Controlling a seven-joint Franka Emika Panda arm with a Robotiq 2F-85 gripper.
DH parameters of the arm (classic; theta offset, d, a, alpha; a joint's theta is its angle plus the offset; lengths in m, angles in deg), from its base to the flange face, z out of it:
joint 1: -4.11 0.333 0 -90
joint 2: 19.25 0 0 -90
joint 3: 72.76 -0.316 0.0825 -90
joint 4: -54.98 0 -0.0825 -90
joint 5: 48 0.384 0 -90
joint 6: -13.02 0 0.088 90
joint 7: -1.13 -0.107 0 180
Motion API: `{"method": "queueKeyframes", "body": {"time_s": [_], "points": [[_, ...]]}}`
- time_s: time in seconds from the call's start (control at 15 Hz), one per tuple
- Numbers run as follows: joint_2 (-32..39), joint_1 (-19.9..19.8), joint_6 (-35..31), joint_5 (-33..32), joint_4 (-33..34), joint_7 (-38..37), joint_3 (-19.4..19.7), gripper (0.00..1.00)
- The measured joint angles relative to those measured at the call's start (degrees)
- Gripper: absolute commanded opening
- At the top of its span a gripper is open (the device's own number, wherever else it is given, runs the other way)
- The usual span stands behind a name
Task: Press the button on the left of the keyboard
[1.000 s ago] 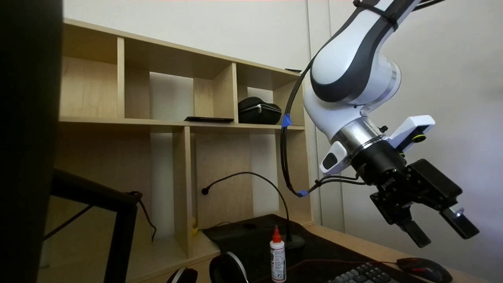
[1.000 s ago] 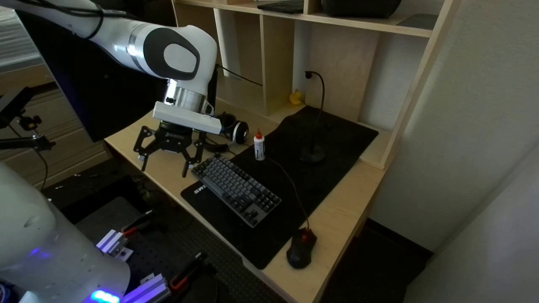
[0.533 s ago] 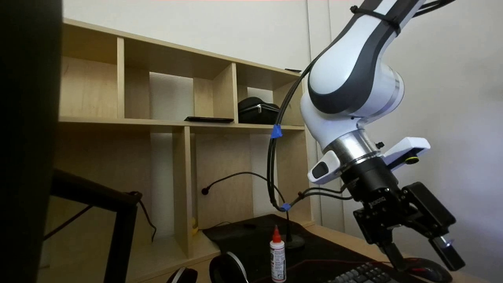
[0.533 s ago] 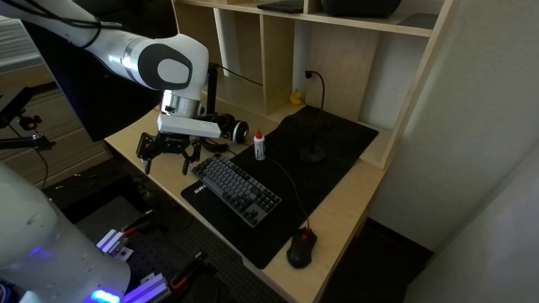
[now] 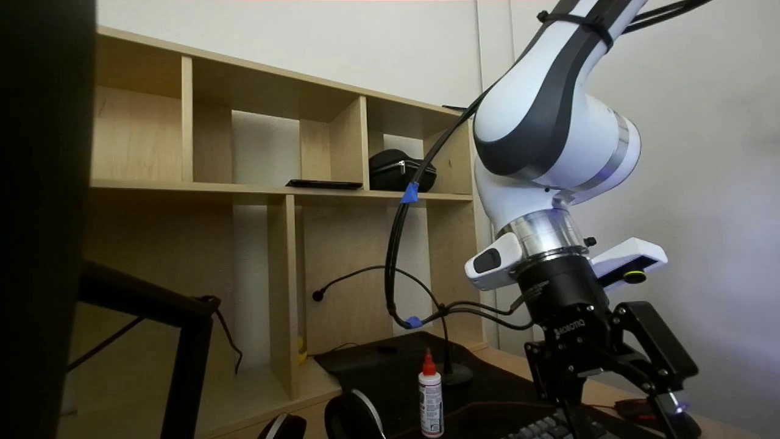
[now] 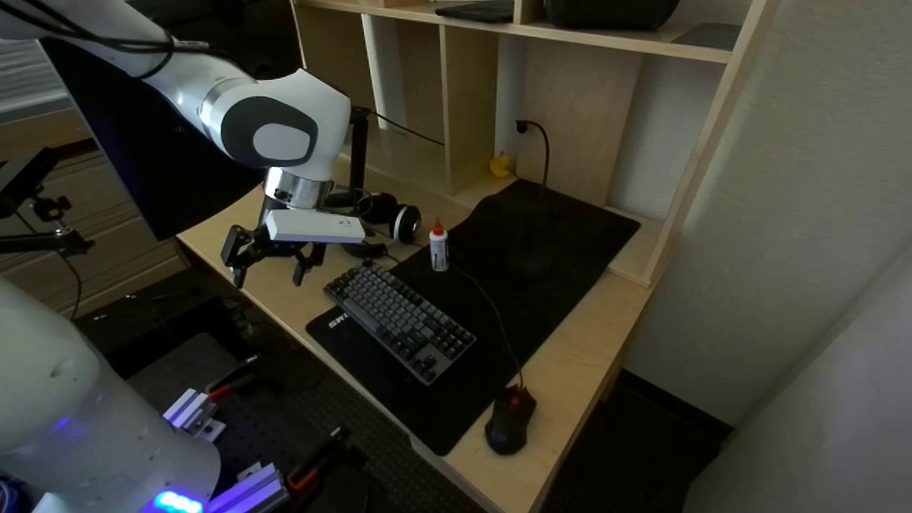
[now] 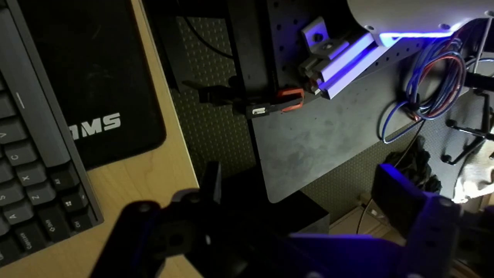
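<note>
A pale wooden shelf unit (image 5: 281,299) rose behind the matching desk (image 6: 570,342), and in both exterior views the white and dark robot arm (image 5: 548,152) reached down in front of it. On the desk lay a black mat (image 6: 456,399), with white letters ending in MS near one edge. The keyboard (image 6: 399,320) rested slantwise, mostly on this mat, its left end running past the mat's border over wood. It was flat and rectangular, framed in dark grey, with tight rows of small keys in two tones, grey through the letter block and near-black at the ends. Close to that left end hung the gripper (image 6: 268,278), its fingers spread wide and holding nothing; in the wrist view they stood apart from the keyboard, though how high they were could not be told. A black mouse (image 6: 510,420), touched with red, lay on the wood beside the mat. A white bottle (image 6: 439,253) with a red tip stood upright near the keyboard's far long side. Closest to view, the wrist camera showed the space bar (image 7: 32,92), a long grey strip bearing one short pale stroke. Beside it, pale markings read Z, X, C and V, and at the corner sat a near-black Ctrl key (image 7: 79,222).
</note>
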Motion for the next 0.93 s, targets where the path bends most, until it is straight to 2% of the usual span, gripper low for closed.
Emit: {"method": "queueKeyframes", "body": {"time_s": [0.2, 0.47, 0.93], "points": [[-0.06, 0.01, -1.05, -0.06, 0.05, 2.52, -0.31, 1.0], [-0.19, 0.06, -8.82, 0.08, -0.01, 8.23, -0.82, 1.0], [-0.19, 0.06, -8.96, 0.08, -0.01, 8.36, -0.83, 1.0]]}}
